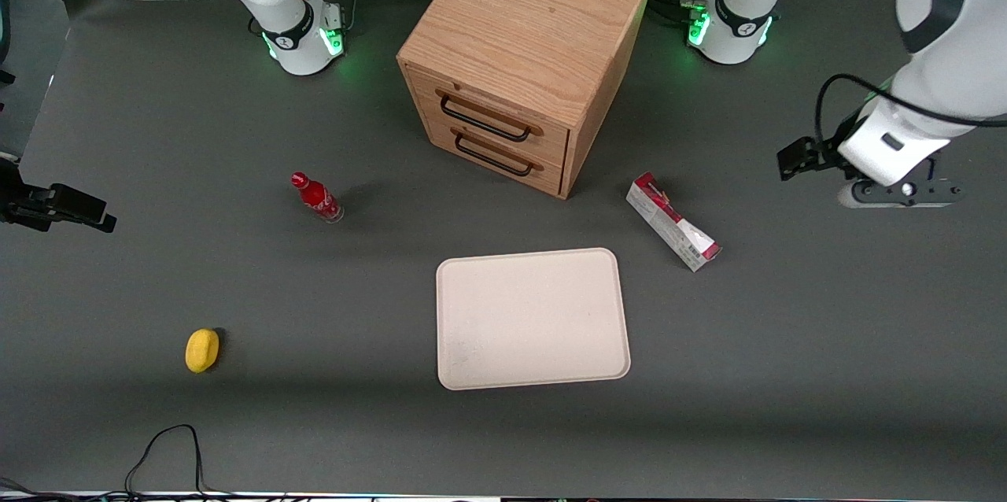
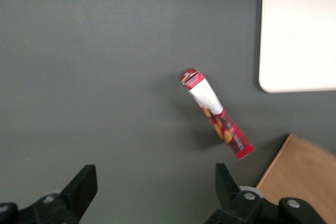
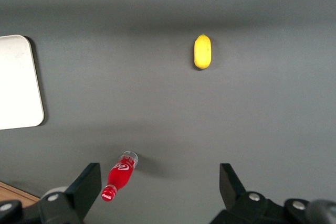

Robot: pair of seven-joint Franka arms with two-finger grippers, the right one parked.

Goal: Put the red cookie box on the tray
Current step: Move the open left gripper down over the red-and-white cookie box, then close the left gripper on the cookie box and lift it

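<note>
- My gripper (image 2: 152, 192) hangs in the air above the bare table (image 1: 787, 345), toward the working arm's end; its two fingers (image 2: 81, 187) stand wide apart and hold nothing.
- The red cookie box (image 1: 673, 221) lies flat on the table, aslant, near the tray's corner but apart from it; it sits just beside the wooden drawer cabinet (image 1: 519, 53) without touching it; my gripper is well apart from the box.
- The tray (image 1: 532, 319) is flat, cream-white and low-rimmed; it lies nearer the front camera than the cabinet; nothing rests on it.
- I judge the box a light cardboard carton, long and slim; stiff enough to lift, yet likely to dent under a hard squeeze; its printed faces may be a little slick.
- One end looks crumpled or opened in the wrist view (image 2: 216, 113); I would avoid that end.
- I judge the best hold to be across the narrow width at mid-length, fingers turned square to the long sides; a hold near an end could let it swing or tip.
- A small red soda bottle (image 1: 316, 197) and a yellow object (image 1: 202, 350) lie toward the parked arm's end; neither concerns me.
</note>
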